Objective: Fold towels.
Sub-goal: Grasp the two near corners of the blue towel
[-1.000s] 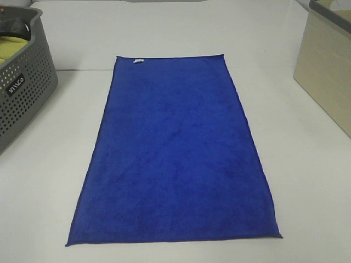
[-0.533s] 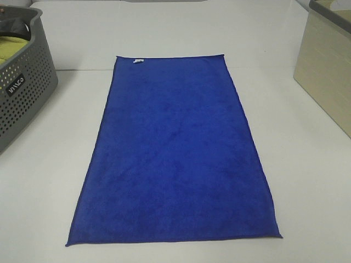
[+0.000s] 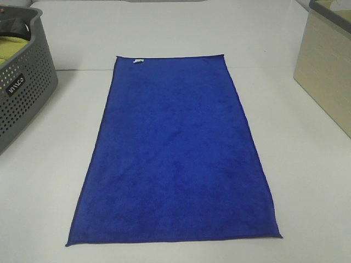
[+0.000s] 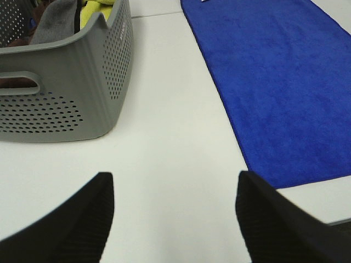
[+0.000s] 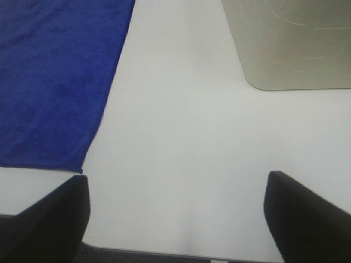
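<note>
The royal-blue towel [image 3: 175, 153] lies spread flat as a long rectangle in the middle of the white table, with a small white tag [image 3: 138, 61] at its far left corner. Neither arm shows in the exterior high view. In the left wrist view my left gripper [image 4: 174, 189] stands open over bare table, the towel [image 4: 285, 82] off to one side of it. My right gripper [image 5: 176, 189] is open too, above bare table, with a near corner of the towel [image 5: 55, 82] beside it. Nothing sits between either pair of fingers.
A grey perforated basket [image 3: 22, 82] holding yellow-green and grey cloths stands at the left edge; it also shows close by the left gripper [image 4: 60, 93]. A beige bin [image 3: 326, 66] stands at the right, its side visible as a beige bin [image 5: 290, 44] in the right wrist view.
</note>
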Available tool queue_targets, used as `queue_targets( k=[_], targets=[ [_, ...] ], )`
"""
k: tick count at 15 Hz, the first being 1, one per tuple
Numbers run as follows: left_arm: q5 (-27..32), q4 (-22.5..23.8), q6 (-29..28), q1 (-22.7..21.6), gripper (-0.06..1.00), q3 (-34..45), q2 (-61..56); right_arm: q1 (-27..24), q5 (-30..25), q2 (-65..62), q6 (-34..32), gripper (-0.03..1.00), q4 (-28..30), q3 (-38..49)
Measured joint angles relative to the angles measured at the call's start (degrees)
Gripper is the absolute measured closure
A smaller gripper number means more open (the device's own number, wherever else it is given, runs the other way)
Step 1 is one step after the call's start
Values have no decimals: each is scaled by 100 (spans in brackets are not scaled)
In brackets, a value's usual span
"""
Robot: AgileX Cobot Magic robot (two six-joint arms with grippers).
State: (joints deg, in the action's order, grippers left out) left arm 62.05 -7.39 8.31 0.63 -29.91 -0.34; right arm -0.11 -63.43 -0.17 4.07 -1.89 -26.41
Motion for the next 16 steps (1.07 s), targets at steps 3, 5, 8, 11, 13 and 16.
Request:
queue_targets(
  k=[3, 5, 8, 11, 13, 16],
  targets=[
    [0, 0, 0, 0, 33, 0, 0, 0, 0, 0, 0, 13, 0, 0],
    [0, -52, 0, 0, 33, 0, 0, 0, 0, 0, 0, 13, 0, 0],
    [0, -63, 0, 0, 33, 0, 0, 0, 0, 0, 0, 13, 0, 0],
    [0, -63, 0, 0, 33, 0, 0, 0, 0, 0, 0, 13, 0, 0],
    [0, -63, 0, 0, 33, 0, 0, 0, 0, 0, 0, 13, 0, 0],
    [-52, -92, 0, 0, 33, -29, 183, 0, 0, 0, 0, 14, 0, 0]
  ],
)
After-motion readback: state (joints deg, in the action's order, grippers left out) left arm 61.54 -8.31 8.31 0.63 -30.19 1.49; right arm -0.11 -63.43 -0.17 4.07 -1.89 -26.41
